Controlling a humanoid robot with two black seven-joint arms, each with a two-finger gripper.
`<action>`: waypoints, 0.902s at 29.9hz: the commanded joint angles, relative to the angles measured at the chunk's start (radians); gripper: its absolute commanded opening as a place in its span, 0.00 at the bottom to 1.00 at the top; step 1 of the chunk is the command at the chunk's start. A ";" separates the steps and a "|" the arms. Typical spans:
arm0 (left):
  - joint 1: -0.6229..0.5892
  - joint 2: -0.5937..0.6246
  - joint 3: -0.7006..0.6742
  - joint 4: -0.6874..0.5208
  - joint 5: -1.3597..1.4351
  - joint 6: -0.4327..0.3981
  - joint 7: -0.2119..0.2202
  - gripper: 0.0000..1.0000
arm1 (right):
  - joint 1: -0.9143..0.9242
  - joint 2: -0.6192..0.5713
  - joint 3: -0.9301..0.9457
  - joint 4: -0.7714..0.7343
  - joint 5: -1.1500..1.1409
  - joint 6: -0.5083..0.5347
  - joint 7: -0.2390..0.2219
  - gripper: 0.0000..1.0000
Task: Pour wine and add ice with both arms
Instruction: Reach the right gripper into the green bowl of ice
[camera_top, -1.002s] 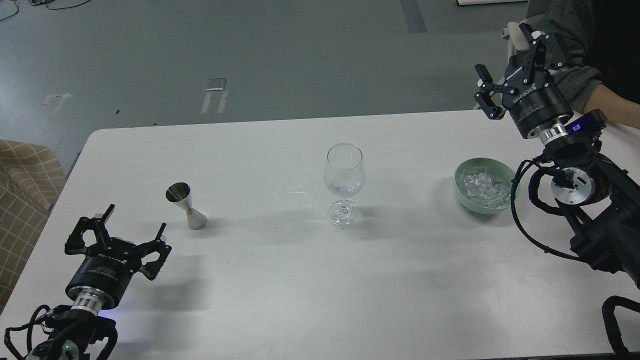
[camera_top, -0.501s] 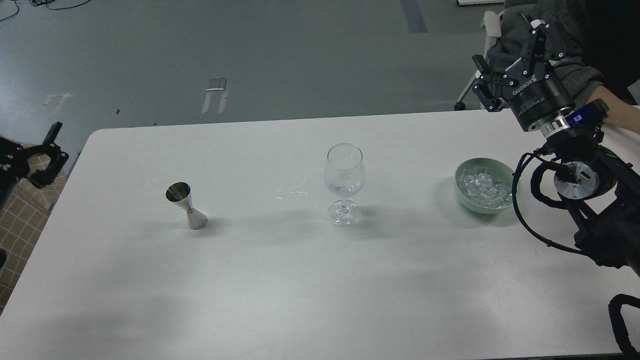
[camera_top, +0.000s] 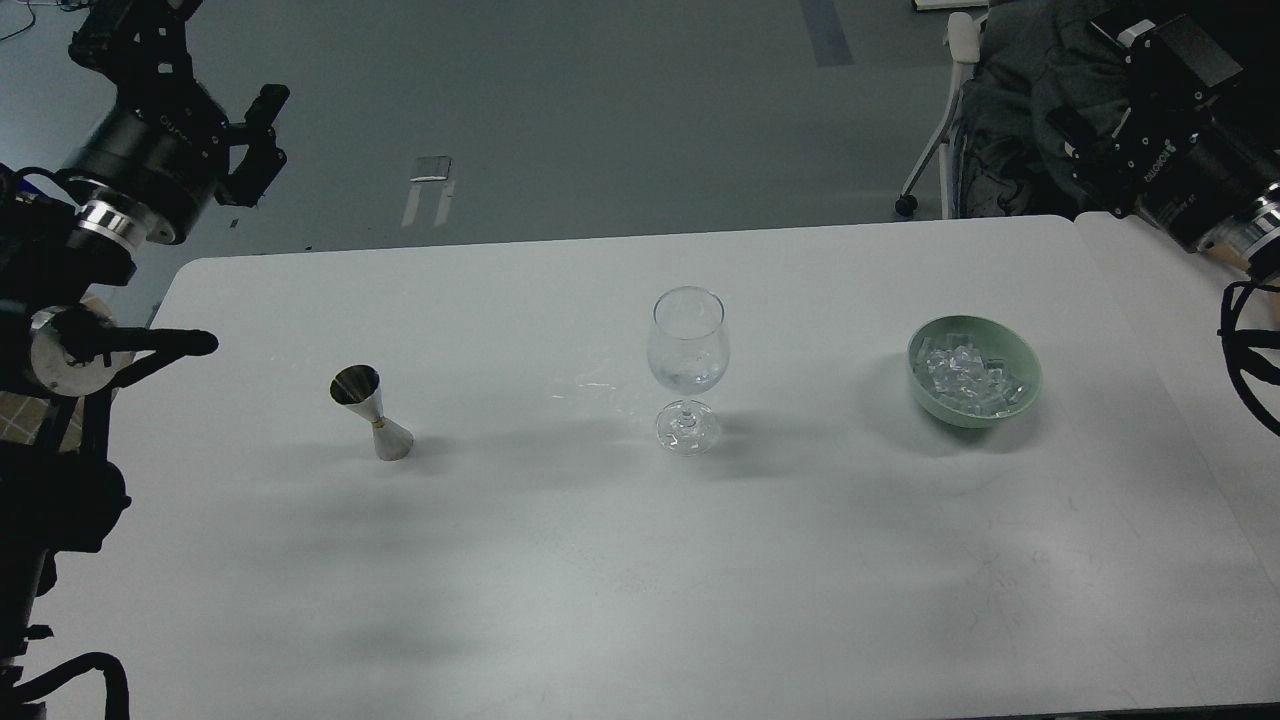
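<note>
Both arms are bulky and black. The left arm (camera_top: 60, 330) carries a bright silver ring behind its gripper (camera_top: 180, 60) and a silver joint disc lower down. The right arm (camera_top: 1250, 250) shows white lettering on its gripper (camera_top: 1130, 110), a silver ring, and looping black cables (camera_top: 1245, 350).

Even, cool, diffuse light from overhead leaves the white table (camera_top: 600, 560) bright without harsh glare. Soft, wide shadows trail toward 3 o'clock from the steel jigger (camera_top: 372, 412), the wine glass (camera_top: 687, 368) and the green bowl (camera_top: 975, 372). Small glints mark the glass and the ice (camera_top: 965, 374). The left gripper (camera_top: 175, 70) at 10 o'clock is slightly motion-blurred; the right gripper (camera_top: 1110, 120) at 2 o'clock merges into dark cloth.
</note>
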 joint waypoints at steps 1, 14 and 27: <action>-0.014 -0.035 0.008 0.002 0.005 0.014 -0.002 0.98 | -0.058 -0.050 -0.001 0.043 -0.272 -0.054 0.005 1.00; -0.005 -0.104 0.014 -0.003 0.018 0.016 -0.002 0.98 | -0.160 -0.036 -0.182 0.060 -0.954 -0.318 -0.001 1.00; 0.003 -0.105 0.014 -0.012 0.018 0.013 -0.002 0.98 | -0.138 0.051 -0.238 -0.027 -1.007 -0.326 -0.006 0.61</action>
